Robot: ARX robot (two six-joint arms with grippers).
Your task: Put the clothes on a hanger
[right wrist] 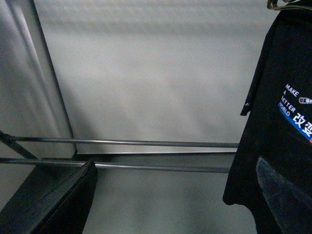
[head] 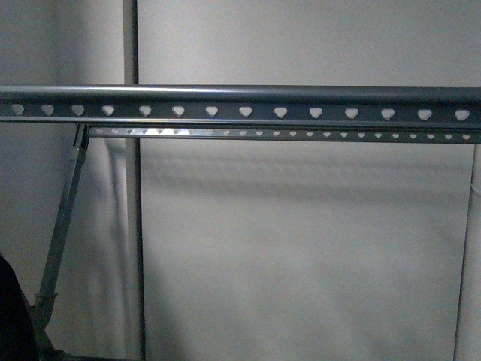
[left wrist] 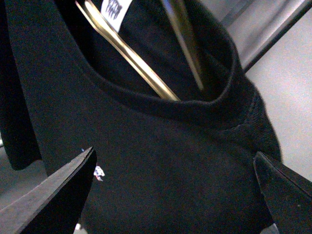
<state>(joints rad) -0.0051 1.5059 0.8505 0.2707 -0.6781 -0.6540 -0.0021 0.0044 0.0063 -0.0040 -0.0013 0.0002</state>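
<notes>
**Both grippers spread, shirt on its coat hanger close to the left one**

The left gripper has its fingers wide apart, clamping nothing. Past them, the black shirt fills nearly the whole left wrist view. I cannot tell whether the fingers touch the fabric. The collar opening shows the shiny coat hanger running inside the neck, with a white label just beside it. A speck of white print sits on the cloth near one fingertip.

The right gripper is also spread, its fingers well apart with only open space between them. Beyond one finger hangs the shirt, its print reading "MAKE A BETTER WORLD" above some Chinese characters, and a bit of the coat hanger shows above the shoulder. Two thin rods run side by side behind the gap between the fingers, against a pale wall.

In the front view the rack spans the upper part of the frame. Its near rail is punched with a row of heart-shaped holes, and a second rail lies just below and behind it. A slanted leg drops toward the lower left. A dark shape sits at the lower left corner — too cut off to identify.
</notes>
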